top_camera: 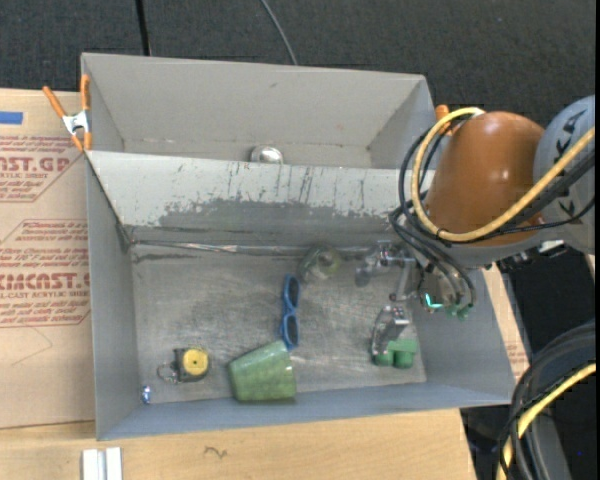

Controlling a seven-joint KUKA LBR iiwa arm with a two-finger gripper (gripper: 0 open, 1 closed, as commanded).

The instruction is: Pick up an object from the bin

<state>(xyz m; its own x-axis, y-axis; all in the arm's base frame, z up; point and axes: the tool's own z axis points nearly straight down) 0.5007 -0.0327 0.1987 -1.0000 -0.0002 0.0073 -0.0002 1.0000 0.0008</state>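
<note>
The robot arm's (480,178) jaws hang low in the grey bin (280,98), right over a small green block (404,355) lying well to the right of a green cup (263,373). Whether the jaws are spread or closed, or grip the block, cannot be told. Blue sunglasses (289,311) lie just above the cup, and a yellow disc (192,363) lies to its left.

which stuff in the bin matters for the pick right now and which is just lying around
In play: tool; small green block at its tip, right side of the bin floor.

Lying about: green cup; blue glasses; yellow disc; silver ball.
</note>
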